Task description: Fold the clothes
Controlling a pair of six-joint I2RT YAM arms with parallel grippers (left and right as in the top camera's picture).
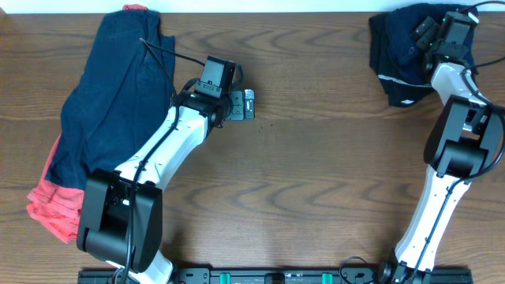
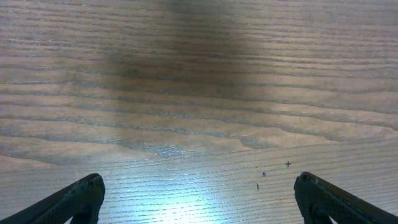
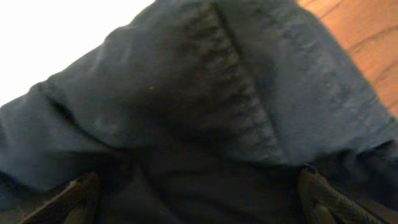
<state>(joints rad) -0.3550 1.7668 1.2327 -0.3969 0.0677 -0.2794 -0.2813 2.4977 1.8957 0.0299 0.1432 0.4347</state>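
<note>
Progress looks close to nil: none of the clothes lies in a neat fold, as far as the views show. A navy garment [image 1: 118,95] sprawls from the worktop's [image 1: 316,173] far left corner down along its left edge, draped over a coral-red one [image 1: 55,209] whose crumpled end pokes out toward the near left corner. A second dark garment [image 1: 394,55] sits bunched at the far right corner. The right gripper [image 1: 430,31] hangs directly above that bundle, its jaws spread wide with nothing caught between them, dark cloth filling its wrist view. The left gripper [image 1: 246,104] hovers over bare wood left of centre, jaws likewise apart and empty. I judge that pulling each piece out, spreading it flat and folding it all remain to be done
</note>
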